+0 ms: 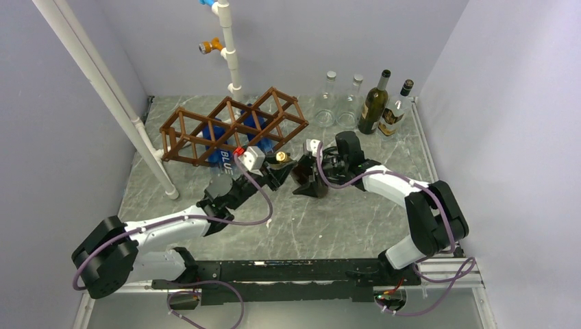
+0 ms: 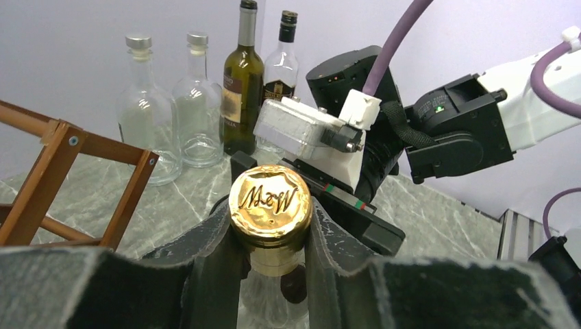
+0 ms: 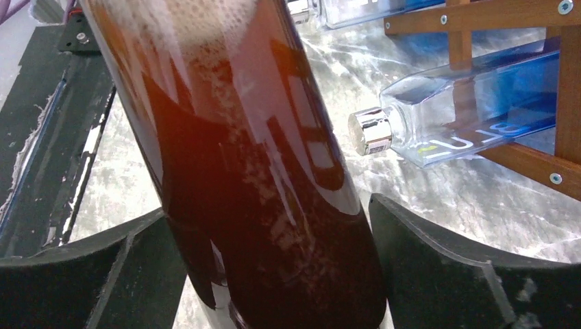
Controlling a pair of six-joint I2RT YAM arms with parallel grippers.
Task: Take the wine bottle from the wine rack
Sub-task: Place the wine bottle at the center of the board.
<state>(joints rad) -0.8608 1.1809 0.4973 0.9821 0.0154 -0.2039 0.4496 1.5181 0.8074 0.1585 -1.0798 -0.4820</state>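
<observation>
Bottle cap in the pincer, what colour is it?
The cap is shiny gold with curly letters; left wrist view shows it best.

The top external camera looks steeply down from above the near edge over the whole grey marbled tabletop [image 1: 342,219]; the left wrist camera faces the gold-capped dark brown glass wine bottle [image 2: 270,205] end-on, very close; the right wrist camera hugs its flank; all three share the brown wooden lattice wine rack [image 1: 233,130].
</observation>
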